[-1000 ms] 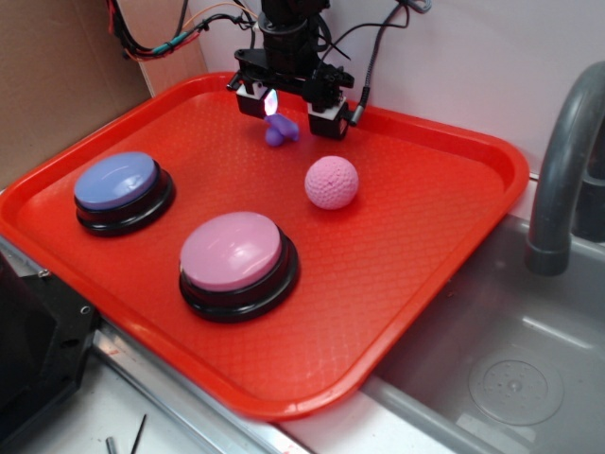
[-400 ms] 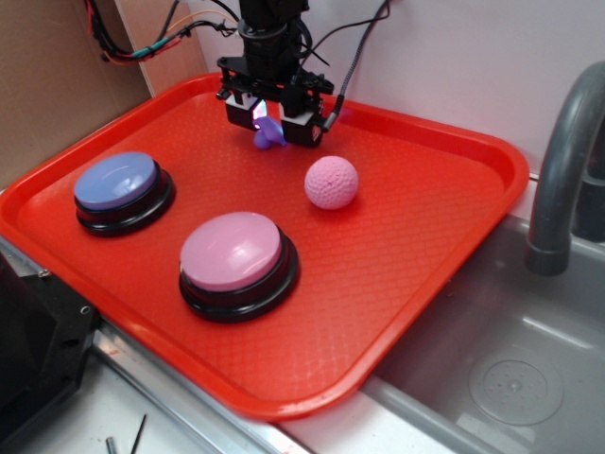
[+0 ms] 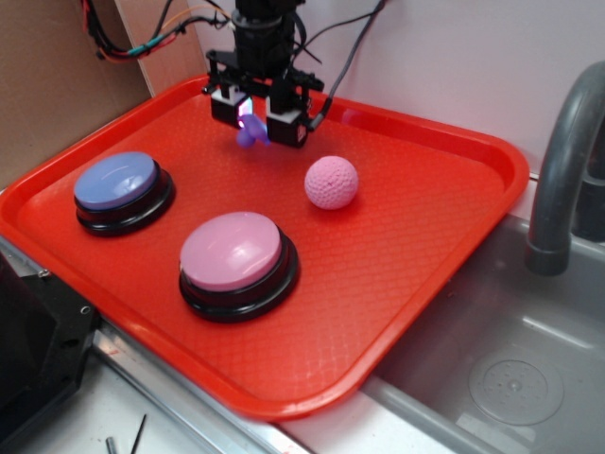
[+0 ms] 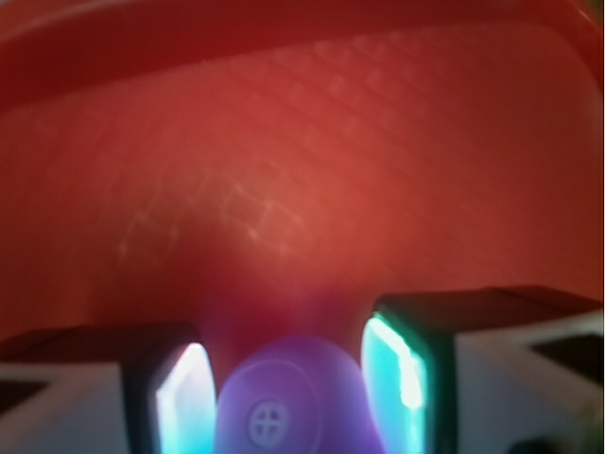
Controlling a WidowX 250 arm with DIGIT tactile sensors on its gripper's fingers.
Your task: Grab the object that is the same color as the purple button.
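Where fingers (image 3: 251,125) clench it, lumpy purple toy (image 3: 248,132), waffle-textured red tray (image 3: 425,227)

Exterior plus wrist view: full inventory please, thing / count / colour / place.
tray: 1, red, on the counter beside the sink
purple button: 1, periwinkle dome on black base, left side of tray
pink button: 1, pink dome on black base, front-centre of tray
ball: 1, pink, dimpled, middle of tray, right of the gripper
purple toy: 1, small, lumpy, between the gripper fingers at the tray's back
sink: 1, grey, lower right
faucet: 1, grey, right edge
cardboard: 1, brown, left background
cables: bundle, mixed colours, top left
gripper: 1, black with lit pads, closed around the toy
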